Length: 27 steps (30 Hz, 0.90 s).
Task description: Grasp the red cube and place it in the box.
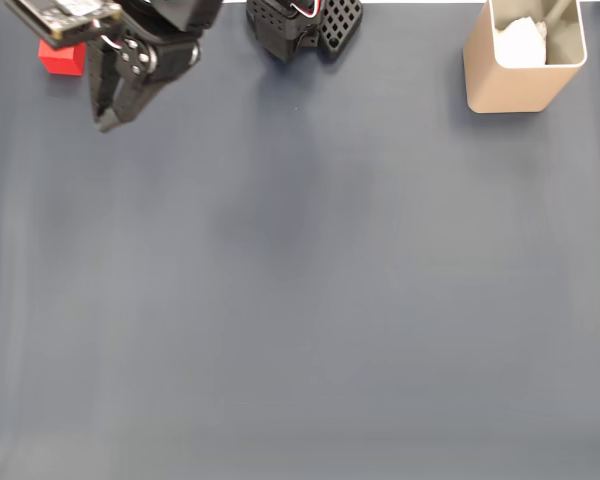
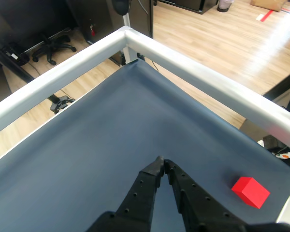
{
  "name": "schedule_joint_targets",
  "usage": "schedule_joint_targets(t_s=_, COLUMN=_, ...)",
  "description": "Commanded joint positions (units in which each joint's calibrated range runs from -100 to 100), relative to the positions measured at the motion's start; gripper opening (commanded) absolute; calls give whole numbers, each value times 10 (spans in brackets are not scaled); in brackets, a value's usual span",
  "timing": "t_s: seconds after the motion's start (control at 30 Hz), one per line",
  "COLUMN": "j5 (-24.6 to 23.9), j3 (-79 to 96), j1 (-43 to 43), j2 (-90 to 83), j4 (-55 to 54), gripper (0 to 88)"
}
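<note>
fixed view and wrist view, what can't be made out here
- Red cube: fixed view, its top is covered by the arm.
- Box: fixed view, top rim cut by the frame edge; the white contents are unidentifiable.
- Gripper: wrist view, its base is cut by the bottom edge.

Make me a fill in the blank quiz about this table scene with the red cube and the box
1. In the wrist view, the gripper has its fingertips ____ together.
2. The red cube rests on the ____ mat.
3. In the fixed view, the box stands in the top ____ corner.
4. The gripper holds ____.

Missing words: closed; grey; right; nothing
</note>
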Motion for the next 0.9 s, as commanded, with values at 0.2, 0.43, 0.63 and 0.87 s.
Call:
schedule_joint_targets(t_s=0.2, j5=-12, j3=-55, j1=74, j2=44, j4=3, gripper=8)
schedule_joint_targets(t_s=0.43, j5=-28, j3=-74, j1=123, j2=75, j4=4, gripper=22)
schedule_joint_targets(t_s=0.63, j5=-27, j3=-74, j1=162, j2=85, j4=23, gripper=29)
schedule_joint_targets(t_s=0.87, j5=-28, j3=-73, j1=203, j2=110, j4=49, gripper=31)
